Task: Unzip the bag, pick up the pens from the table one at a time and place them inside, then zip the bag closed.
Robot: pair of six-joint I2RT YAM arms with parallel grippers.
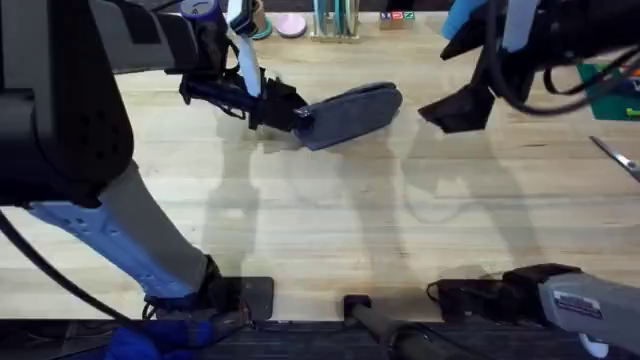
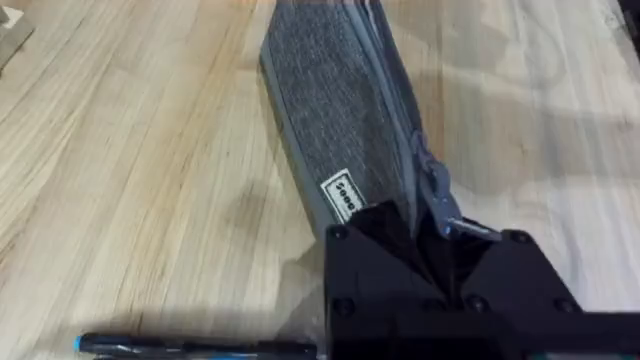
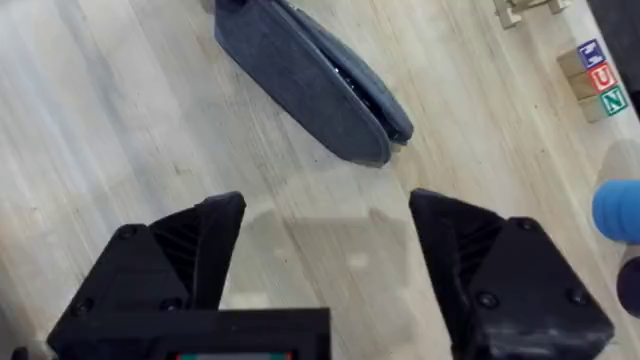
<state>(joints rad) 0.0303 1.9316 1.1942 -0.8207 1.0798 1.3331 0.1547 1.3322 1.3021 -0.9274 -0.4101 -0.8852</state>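
The grey-blue bag [image 1: 355, 106] lies on the table [image 1: 320, 220] at the back middle, angled, its zipper along the top. My left gripper [image 1: 298, 116] is shut on the bag's left end. In the left wrist view the bag [image 2: 335, 120] runs away from the black fingers [image 2: 380, 265], and the zipper pull [image 2: 443, 208] rests right at them. A black pen [image 2: 190, 346] with a blue tip lies on the wood beside that gripper. My right gripper [image 1: 458, 108] hovers open to the right of the bag, apart from it. From its wrist camera the bag [image 3: 310, 80] lies beyond the right gripper [image 3: 325, 235].
Silver scissors [image 1: 617, 158] lie at the table's right edge, near a green mat [image 1: 608, 92]. Lettered blocks [image 3: 594, 76] and other small items stand along the back edge [image 1: 330, 20]. Bare wood stretches across the front half.
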